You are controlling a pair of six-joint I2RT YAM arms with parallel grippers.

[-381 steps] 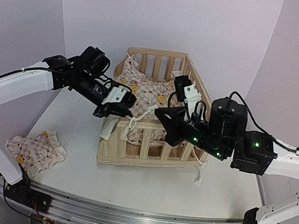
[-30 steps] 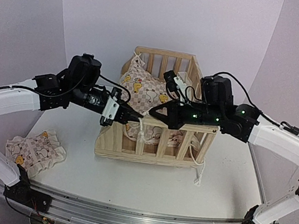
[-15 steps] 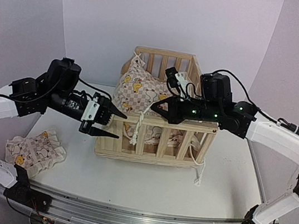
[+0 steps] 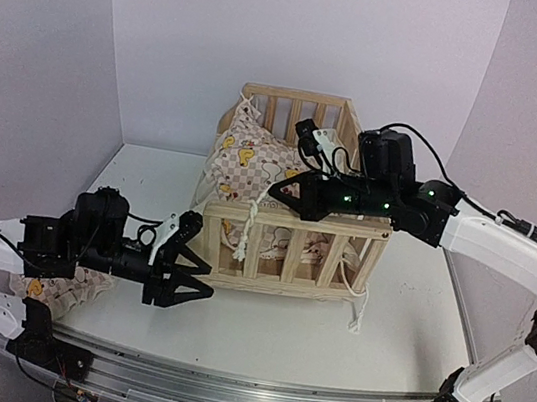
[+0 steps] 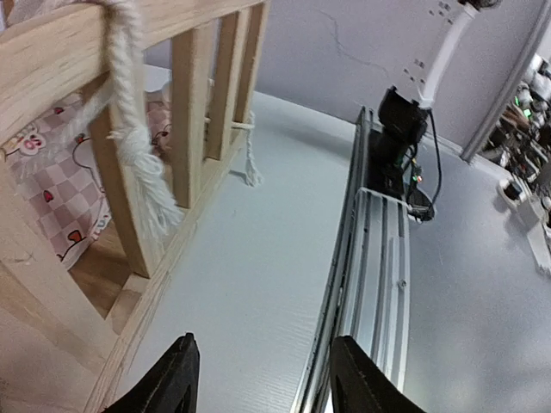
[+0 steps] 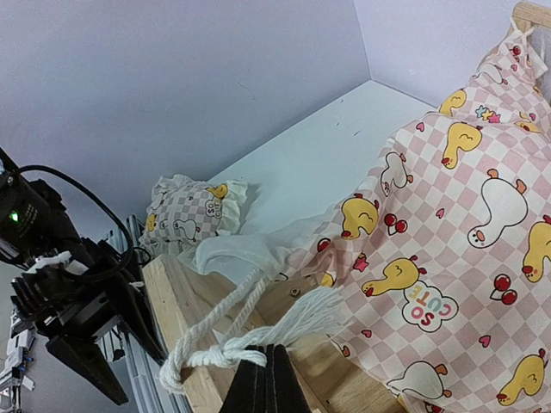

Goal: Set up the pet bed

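Note:
The pet bed's pine frame [image 4: 281, 253] stands mid-table, its checked duck cushion [image 4: 254, 163] propped up against the back left rails. A white tie string [image 4: 246, 228] is knotted over the front top rail and hangs down. My right gripper [image 4: 272, 189] reaches over that rail, shut by the string's knotted part [image 6: 219, 354], fingertips pressed together [image 6: 265, 351] beside the cushion [image 6: 448, 258]. My left gripper [image 4: 208, 281] is low, near the frame's front left corner, open and empty. In its wrist view, the left gripper [image 5: 265, 344] faces bare table beside the frame [image 5: 52, 60] and string [image 5: 129, 129].
A small matching pillow [image 4: 84, 285] lies at the near left, partly under my left arm; the right wrist view shows the pillow [image 6: 194, 211] too. Another string [image 4: 357, 315] dangles at the frame's right front corner. A metal rail [image 5: 379, 258] runs along the table's near edge.
My left gripper has let go of the string, opened, and drawn back and down to the near left of the frame. The right gripper has stayed at the front rail.

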